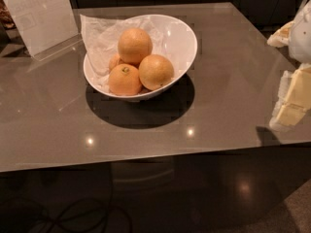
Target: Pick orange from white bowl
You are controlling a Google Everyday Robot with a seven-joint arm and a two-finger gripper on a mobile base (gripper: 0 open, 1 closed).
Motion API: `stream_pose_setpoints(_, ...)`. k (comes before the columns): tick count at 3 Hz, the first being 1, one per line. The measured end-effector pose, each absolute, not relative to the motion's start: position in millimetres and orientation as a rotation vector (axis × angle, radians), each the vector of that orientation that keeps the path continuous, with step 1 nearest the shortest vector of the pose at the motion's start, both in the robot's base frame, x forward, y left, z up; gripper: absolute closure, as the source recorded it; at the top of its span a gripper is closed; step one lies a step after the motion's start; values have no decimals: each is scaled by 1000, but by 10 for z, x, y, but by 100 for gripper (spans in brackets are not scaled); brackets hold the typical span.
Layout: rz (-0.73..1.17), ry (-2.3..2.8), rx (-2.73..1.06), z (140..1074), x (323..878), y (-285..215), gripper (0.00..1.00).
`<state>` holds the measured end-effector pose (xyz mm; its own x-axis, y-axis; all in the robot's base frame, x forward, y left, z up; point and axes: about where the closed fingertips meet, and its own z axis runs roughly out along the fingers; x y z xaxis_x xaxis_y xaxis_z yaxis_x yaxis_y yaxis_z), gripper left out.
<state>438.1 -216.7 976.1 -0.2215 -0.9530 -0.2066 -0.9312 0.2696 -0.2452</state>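
The white bowl (181,34) stands on the grey table at centre left, lined with crumpled white paper (98,39). Several oranges are piled in it. The orange (134,45), round and evenly pale, sits on top of the pile. An orange with a dark stem dimple (125,79) lies at the front left. A yellower one (156,72) lies at the front right. Another orange (114,61) is mostly hidden behind them. My gripper (292,101), pale yellow and white, is at the right edge of the view, well to the right of the bowl and apart from it.
A clear plastic sign holder (41,16) stands at the back left of the glossy grey table (228,81). The table's front edge runs across the lower part of the view. A dark cable (73,217) lies on the floor below.
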Motion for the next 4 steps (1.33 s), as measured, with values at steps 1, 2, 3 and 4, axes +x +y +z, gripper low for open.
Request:
stream_pose_setpoints(1,-98,2232,-1725,9761,4381,-2167,0)
stream_pose_setpoints(2,-87,2217,-1717,9786,4431,-2132,0)
stream_pose_setpoints(3,18,2143,-1725,9812,4762,-1863,0)
stream_pose_setpoints(4,118,2050,-1769,9872,5168,-1467,0)
